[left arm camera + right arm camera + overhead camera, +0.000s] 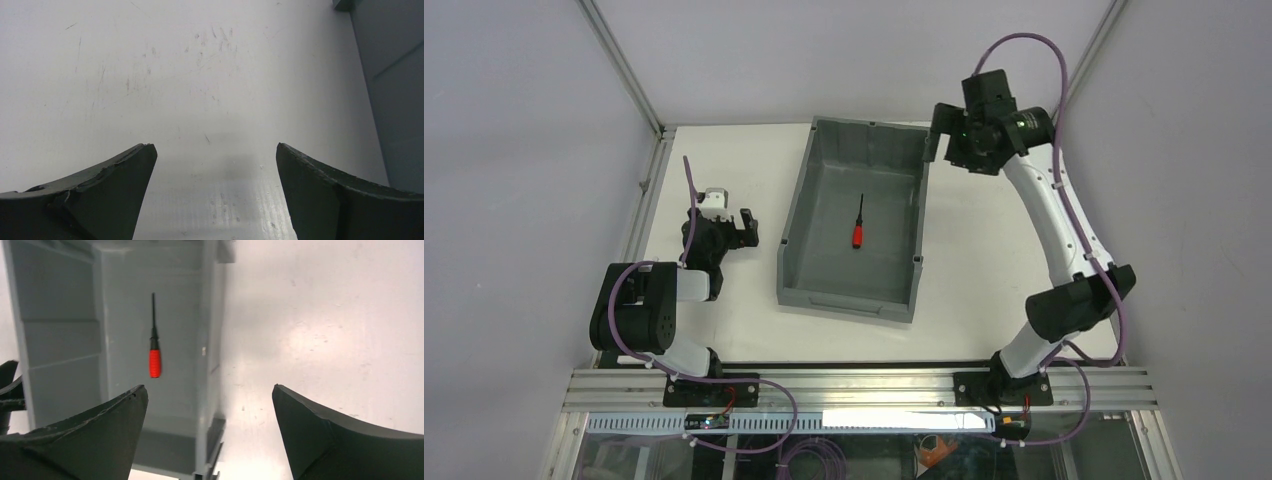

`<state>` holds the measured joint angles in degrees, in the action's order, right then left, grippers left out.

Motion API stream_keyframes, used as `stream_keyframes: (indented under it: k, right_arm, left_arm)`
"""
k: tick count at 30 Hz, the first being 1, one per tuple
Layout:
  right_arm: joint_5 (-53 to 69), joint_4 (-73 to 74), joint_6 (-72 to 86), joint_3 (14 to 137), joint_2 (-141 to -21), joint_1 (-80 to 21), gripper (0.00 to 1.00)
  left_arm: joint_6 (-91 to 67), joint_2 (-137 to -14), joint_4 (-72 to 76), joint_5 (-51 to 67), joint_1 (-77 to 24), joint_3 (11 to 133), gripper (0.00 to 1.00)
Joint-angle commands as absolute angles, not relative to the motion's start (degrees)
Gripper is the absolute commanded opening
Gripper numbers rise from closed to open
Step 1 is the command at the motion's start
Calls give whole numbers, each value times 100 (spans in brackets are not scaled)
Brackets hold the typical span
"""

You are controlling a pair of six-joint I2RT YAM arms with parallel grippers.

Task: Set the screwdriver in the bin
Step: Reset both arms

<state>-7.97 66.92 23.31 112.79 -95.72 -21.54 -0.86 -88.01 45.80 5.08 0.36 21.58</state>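
The screwdriver (859,226), with a red handle and a thin black shaft, lies flat on the bottom of the grey bin (796,225), near its middle. In the right wrist view the screwdriver (155,355) lies inside the bin (60,345). My right gripper (944,140) is open and empty, held above the bin's far right corner; its jaws (209,387) stand wide apart over the bin's right wall. My left gripper (749,228) is open and empty, low over the table left of the bin. In the left wrist view it (215,150) shows only bare table between its jaws.
The bin's outer wall (395,100) stands at the right edge of the left wrist view. White table (984,250) lies on both sides of the bin. Metal frame posts and grey walls close the table at the back and sides.
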Motion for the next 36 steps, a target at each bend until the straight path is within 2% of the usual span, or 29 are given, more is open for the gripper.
stream_keyframes:
  k: [1,8,16,36]
  right_arm:
    - [-598,6146,1807,10731,-8931,-1609,99]
    - [-306,5650,1495,9630,-8161,-707,99]
    - [-283,5163,1343,8394,-7301,-119,99]
    - [-564,4996,1465,6596,-5451,-18,99]
  left_arm:
    - [-141,-8637,4772,633,9,2109,99]
    - [-141,-8636,4772,635,9,2109,99]
    - [-141,-8631,4777,638,13,2109,99]
    - [-141,-8626,4774,633,13,2110,99]
